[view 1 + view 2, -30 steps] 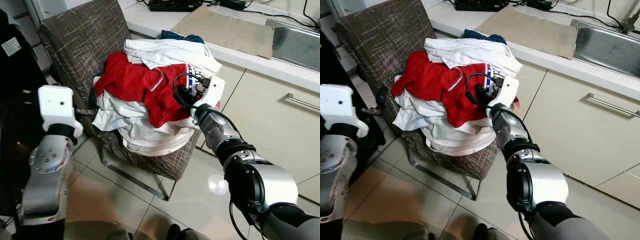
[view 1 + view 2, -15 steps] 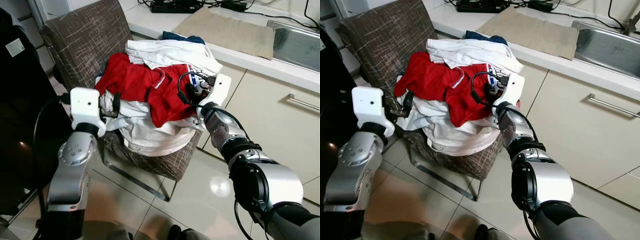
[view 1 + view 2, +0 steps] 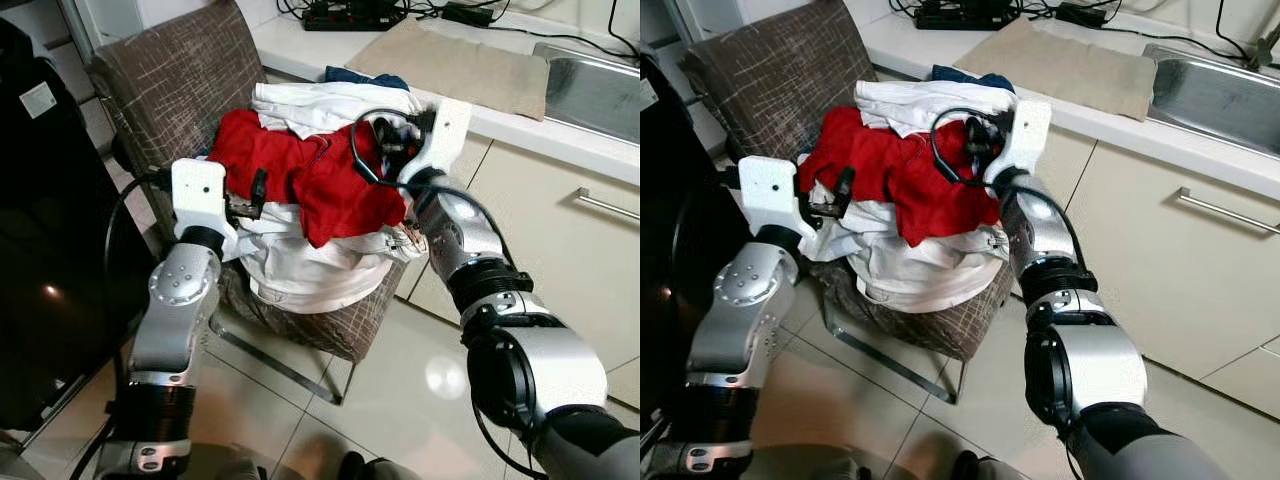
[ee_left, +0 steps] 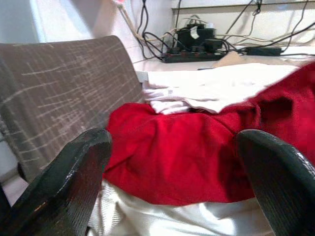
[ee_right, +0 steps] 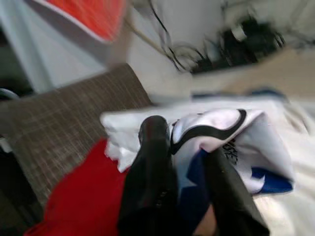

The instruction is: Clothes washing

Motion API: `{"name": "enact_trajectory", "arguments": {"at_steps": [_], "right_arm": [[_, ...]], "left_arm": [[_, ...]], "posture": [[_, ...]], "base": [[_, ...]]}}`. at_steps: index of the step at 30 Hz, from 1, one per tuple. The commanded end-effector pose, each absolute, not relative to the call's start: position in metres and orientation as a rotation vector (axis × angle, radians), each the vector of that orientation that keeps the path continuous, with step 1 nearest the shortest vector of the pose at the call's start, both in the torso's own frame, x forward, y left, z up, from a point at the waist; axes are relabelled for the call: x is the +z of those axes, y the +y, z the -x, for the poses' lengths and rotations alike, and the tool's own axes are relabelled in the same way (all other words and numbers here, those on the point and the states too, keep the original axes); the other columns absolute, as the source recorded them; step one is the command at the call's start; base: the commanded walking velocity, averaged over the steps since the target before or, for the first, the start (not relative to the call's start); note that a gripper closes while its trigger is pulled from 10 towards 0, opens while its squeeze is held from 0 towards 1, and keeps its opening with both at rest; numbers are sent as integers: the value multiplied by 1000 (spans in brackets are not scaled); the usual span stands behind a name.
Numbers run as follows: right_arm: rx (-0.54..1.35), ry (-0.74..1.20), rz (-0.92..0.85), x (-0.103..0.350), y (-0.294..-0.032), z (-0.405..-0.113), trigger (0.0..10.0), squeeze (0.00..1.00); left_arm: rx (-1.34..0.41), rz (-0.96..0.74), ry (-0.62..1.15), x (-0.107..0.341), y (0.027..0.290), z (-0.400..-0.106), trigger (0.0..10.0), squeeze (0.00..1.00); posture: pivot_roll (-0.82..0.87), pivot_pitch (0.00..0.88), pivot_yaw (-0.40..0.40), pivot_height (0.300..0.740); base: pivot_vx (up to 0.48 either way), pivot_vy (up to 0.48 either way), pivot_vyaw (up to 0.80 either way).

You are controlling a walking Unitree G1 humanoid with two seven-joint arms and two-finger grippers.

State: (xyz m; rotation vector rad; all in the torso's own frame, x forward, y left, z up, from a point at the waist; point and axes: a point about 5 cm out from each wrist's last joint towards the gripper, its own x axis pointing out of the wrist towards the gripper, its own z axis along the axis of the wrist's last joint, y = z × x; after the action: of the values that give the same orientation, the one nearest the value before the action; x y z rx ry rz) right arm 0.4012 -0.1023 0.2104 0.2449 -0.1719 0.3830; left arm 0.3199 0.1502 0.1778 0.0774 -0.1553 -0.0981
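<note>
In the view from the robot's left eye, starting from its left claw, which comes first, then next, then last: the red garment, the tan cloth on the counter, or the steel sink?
From the left gripper, at the chair's left side:
1. The red garment, just beyond the fingertips on the clothes pile.
2. The tan cloth, across the pile on the counter.
3. The steel sink, farther right along the counter.

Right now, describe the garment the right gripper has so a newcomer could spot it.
On the brown chair by the counter sits a heap of laundry. At its top edge nearest the cabinets, the right gripper is shut on a white garment. It is the piece with blue and black print, beside the red one.
</note>
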Motion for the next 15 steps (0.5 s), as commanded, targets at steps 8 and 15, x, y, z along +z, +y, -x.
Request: {"name": "enact_trajectory", "arguments": {"at_steps": [8,15], "right_arm": [[536,-329,-233,253,-90,-370,0,0],[511,-222,-135,213,-101,-363,0,0]], "left_arm": [[-115,-64,-179,181,149,-324,10000,0],[149,-11,-121,174,181,-331,10000,0]], "posture": [[-53,0,-28,740],[-59,0,-34,740]], "base": [[0,0,0],[0,0,404]]}}
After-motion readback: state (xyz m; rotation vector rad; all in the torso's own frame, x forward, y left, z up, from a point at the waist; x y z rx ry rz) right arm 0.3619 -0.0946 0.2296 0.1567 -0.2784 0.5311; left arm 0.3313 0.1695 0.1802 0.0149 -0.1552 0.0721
